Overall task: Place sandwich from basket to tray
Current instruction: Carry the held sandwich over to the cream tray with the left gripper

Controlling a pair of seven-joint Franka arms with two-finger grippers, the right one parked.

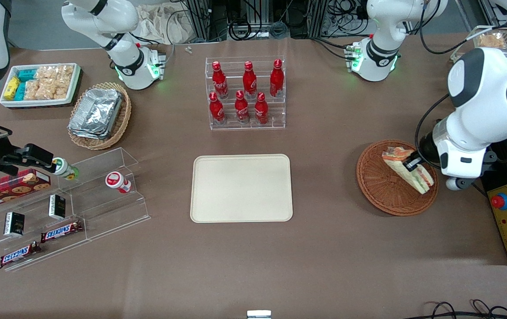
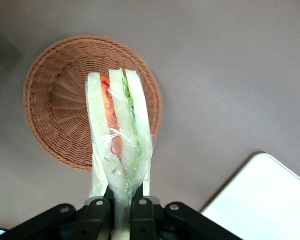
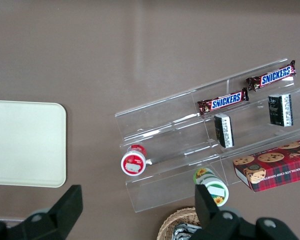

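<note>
Front view gives me the gripper [image 1: 411,165] of my working left arm above the round reddish-brown basket [image 1: 380,186], which sits toward the working arm's end of the table. Its fingers are clamped on the sandwich [image 1: 406,169], a plastic-wrapped wedge of white bread with orange-red and green layers. On the wrist camera the sandwich [image 2: 119,142] hangs pinched at one narrow end between the black fingers [image 2: 142,212], and the basket [image 2: 57,112] shows beneath it with nothing else inside that I can see. I cannot tell whether the wedge touches the wicker. The cream tray [image 1: 241,188] lies flat and bare at the table's middle, well apart from the basket, nearer to the front camera than the rack of red bottles [image 1: 247,92].
</note>
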